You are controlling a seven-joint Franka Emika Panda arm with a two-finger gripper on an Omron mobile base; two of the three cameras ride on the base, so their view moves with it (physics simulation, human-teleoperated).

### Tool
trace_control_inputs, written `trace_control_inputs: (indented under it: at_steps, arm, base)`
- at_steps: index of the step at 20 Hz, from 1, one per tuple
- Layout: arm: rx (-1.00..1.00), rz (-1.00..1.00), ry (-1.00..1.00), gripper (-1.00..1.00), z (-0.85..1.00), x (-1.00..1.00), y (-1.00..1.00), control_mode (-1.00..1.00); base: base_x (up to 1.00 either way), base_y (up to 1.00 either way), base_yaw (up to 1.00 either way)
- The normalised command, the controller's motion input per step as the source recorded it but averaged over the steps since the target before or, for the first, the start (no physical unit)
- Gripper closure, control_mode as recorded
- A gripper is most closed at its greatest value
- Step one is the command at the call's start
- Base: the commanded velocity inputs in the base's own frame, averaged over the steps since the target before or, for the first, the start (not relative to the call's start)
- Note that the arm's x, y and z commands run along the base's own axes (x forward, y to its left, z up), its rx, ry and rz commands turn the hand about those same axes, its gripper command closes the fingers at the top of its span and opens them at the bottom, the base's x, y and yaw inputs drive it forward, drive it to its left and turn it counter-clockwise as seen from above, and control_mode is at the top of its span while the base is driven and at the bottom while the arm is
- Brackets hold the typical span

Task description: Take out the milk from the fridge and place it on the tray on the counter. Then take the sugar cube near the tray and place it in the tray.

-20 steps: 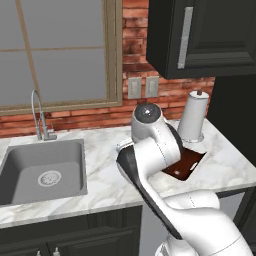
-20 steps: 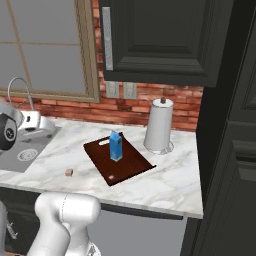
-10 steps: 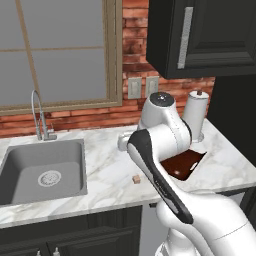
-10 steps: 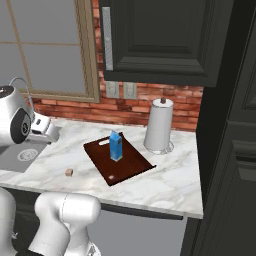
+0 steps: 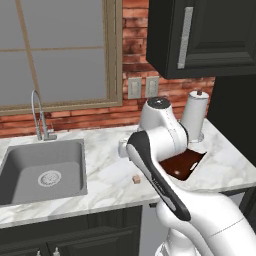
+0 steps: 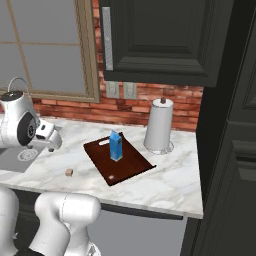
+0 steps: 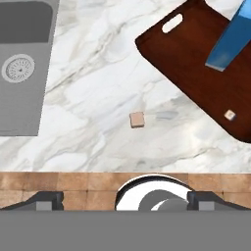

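**Milk carton on the tray, sugar cube on the bare marble**

The tall, slim bright-blue milk carton with a gabled top (image 6: pixel 116 146) stands upright on the flat dark reddish-brown rectangular tray (image 6: pixel 131 167), towards its back half. The tray lies on the white marble counter with grey veins (image 6: pixel 175 180), turned at an angle to the counter's front edge, one white handle slot at its far end. A small white speck (image 7: pixel 229 115) sits on the tray's near part; what it is cannot be told.

The tiny pale tan sugar cube (image 7: pixel 137 119) rests on the marble, apart from the tray, between it and the grey sink (image 7: pixel 22 73). In the right base view the cube (image 6: pixel 69 172) lies near the front edge of the counter, left of the tray.

The two-finger gripper hangs high above the counter, looking down; its dark fingertips (image 7: pixel 49 199) stand wide apart at the two sides of the hand view, with nothing between them.

A white paper-towel roll on a stand (image 6: pixel 159 131) stands just behind the tray, against the red brick wall (image 6: pixel 175 100).
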Motion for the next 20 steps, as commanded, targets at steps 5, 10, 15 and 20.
trace_control_inputs:
  at_steps: [5, 10, 15, 20]
  arm:
    - [0.00, 0.00, 0.12, -1.00, -0.35, 0.03, -0.16, -1.00]
    - [0.00, 0.00, 0.13, -1.00, -0.45, 0.05, -0.20, -1.00]
    - [0.00, 0.00, 0.05, -1.00, -0.40, 0.11, -0.11, -1.00]
    - [0.00, 0.00, 0.00, -1.00, -0.39, 0.25, -0.01, -1.00]
  base:
    - [0.00, 0.00, 0.00]
    - [0.00, 0.00, 0.00]
    - [0.00, 0.00, 0.00]
    - [0.00, 0.00, 0.00]
